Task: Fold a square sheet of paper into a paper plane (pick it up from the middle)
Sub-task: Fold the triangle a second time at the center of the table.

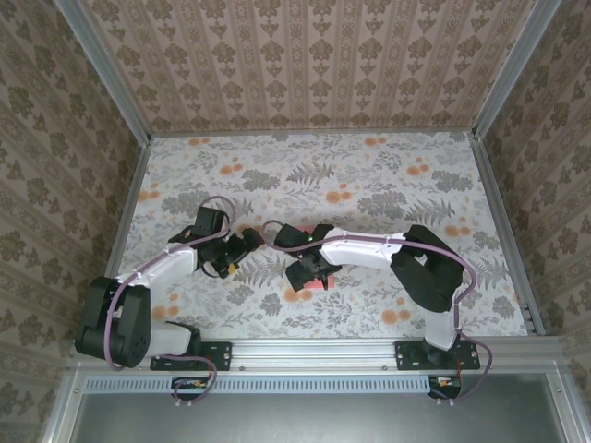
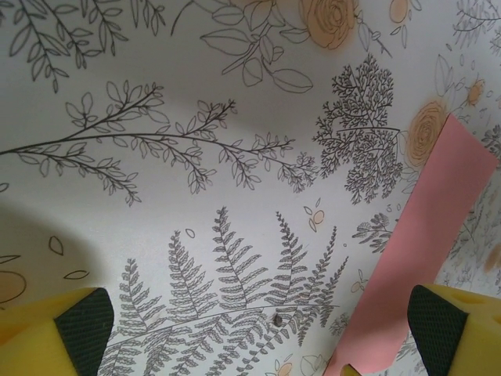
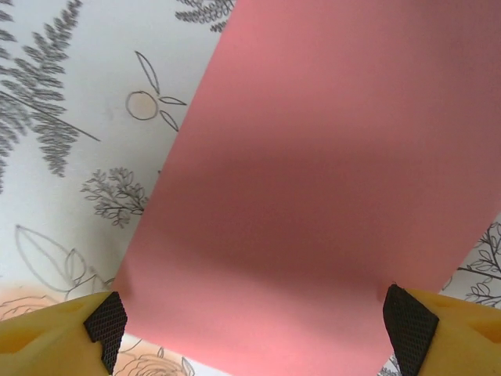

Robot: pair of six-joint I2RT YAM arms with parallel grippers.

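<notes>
With the left gripper (image 2: pixel 260 329) and right gripper (image 3: pixel 258 329) spread wide and empty at the square sheet of paper (image 3: pixel 313 196) near the centre of the tabletop (image 1: pixel 185 175), pick-up is judged pending: a mid-sheet pinch is required.

**Tabletop, and what lies on it**

Table (image 1: pixel 388 185): covered edge to edge in a pale print of grey ferns, leafy sprigs and small orange flowers. Metal rails (image 1: pixel 323 349) run along its sides and near edge. One loose item on it: a salmon-pink sheet of paper (image 1: pixel 312 282), about mid-table, plain, with straight edges. Under my right wrist it lies on the print, ferns showing past its left edge. From my left wrist I see only a strip of it, at the right.
</notes>
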